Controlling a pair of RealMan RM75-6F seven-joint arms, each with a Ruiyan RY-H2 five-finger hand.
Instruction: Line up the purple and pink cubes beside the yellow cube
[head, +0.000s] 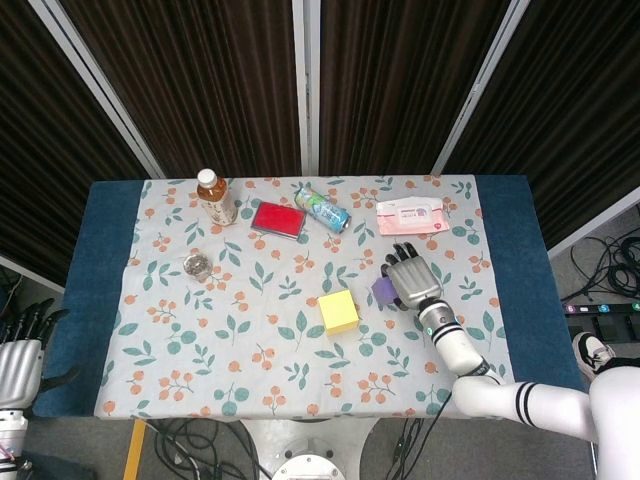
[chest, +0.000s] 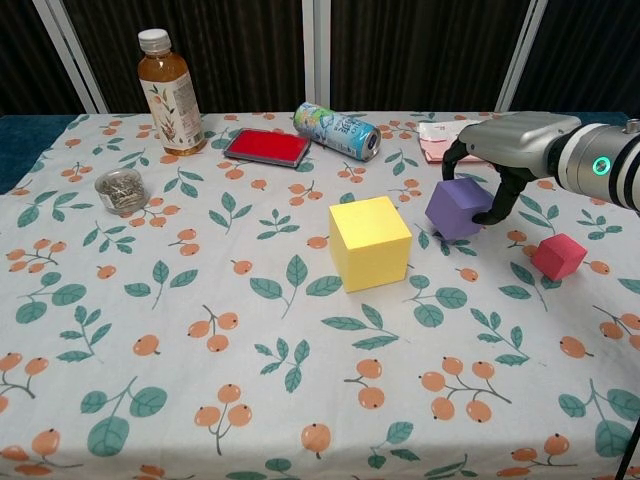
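Chest view shows the right hand (chest: 500, 160) reaching in from the right edge, palm down, its fingers curled over the purple cube (chest: 458, 208) and gripping it from above; the cube sits tilted, one corner pointing down, just right of the yellow cube (chest: 370, 242), and whether it touches the cloth cannot be told. From the head view the same right hand (head: 412, 278) lies over the purple cube (head: 384, 290) so that only a sliver of purple shows at its left side, close beside the yellow cube (head: 338, 311), with the forearm running down toward the lower right corner. The pink cube (chest: 558, 256) rests on the floral cloth (chest: 200, 380) well to the right of the purple one, apart from the hand; in the head view it is hidden under the arm. The left hand (head: 20, 350) hangs off the bench (head: 515, 260) at the far left edge of the head view, fingers spread and holding nothing, partly cut off by the frame. Along the far side stand a tea bottle (chest: 168, 92), a red flat case (chest: 267, 147), a can (chest: 338, 130) lying on its side and a packet of wipes (head: 410, 215), the latter half hidden behind the hand in the chest view. A small jar (chest: 117, 191) sits near the left; it holds small silvery metal pieces.
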